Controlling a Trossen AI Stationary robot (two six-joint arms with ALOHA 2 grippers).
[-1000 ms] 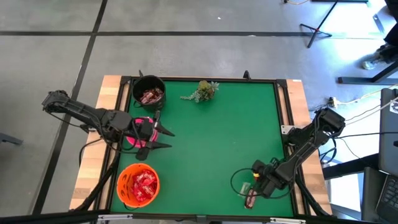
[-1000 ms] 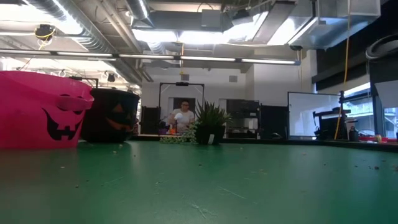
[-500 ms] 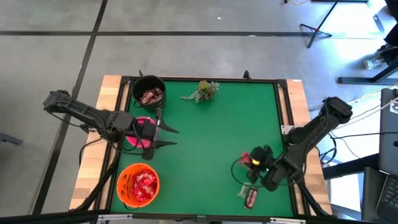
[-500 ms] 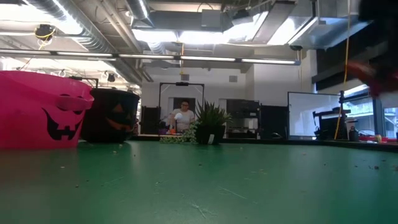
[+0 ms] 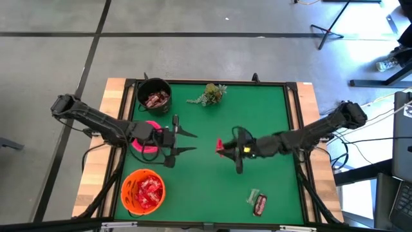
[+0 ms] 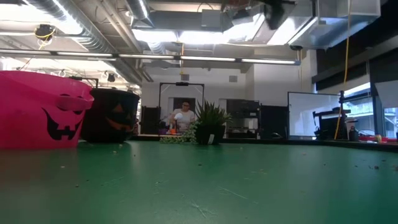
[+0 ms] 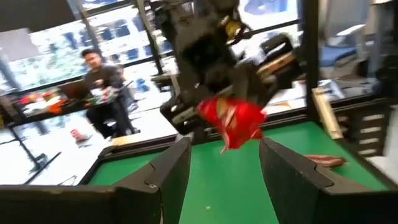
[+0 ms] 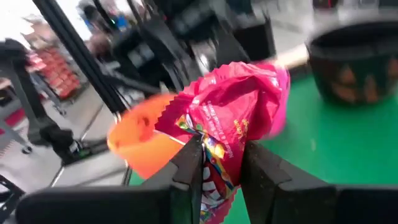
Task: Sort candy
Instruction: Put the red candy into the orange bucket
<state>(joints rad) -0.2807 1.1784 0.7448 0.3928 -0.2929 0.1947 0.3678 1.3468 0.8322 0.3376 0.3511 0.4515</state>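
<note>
My right gripper [image 5: 223, 147] hangs over the middle of the green table [image 5: 257, 116], shut on a shiny red candy packet [image 5: 219, 144], which also shows in the left wrist view [image 7: 232, 122]. My left gripper [image 5: 190, 142] is open and level, facing the packet from the left with a gap between them. A brown candy bar [image 5: 259, 205] lies near the table's near right corner. The black bowl [image 5: 154, 95] holds brown candy, the orange bowl [image 5: 143, 190] red candy. A pink bowl [image 5: 145, 143] sits partly under my left arm. My right gripper pinches one end of the red packet [image 8: 214, 155] between its two fingers [image 8: 188, 163]. The rest of the packet stands out past the fingertips. The fingers come about level from the table's right side. The packet is lifted clear of the table.
A green leafy sprig [image 5: 209, 93] stands at the far edge, and a small greenish wrapper [image 5: 252, 195] lies beside the brown bar. Beyond the table a person [image 6: 182, 116] is seated in the room. Open green surface lies at the far right.
My right gripper has risen from the table's near right corner and swung toward the centre, tipping from pointing down to about level, with the red packet lifted clear. The brown bar stayed on the table. My left gripper has moved a little toward the right.
</note>
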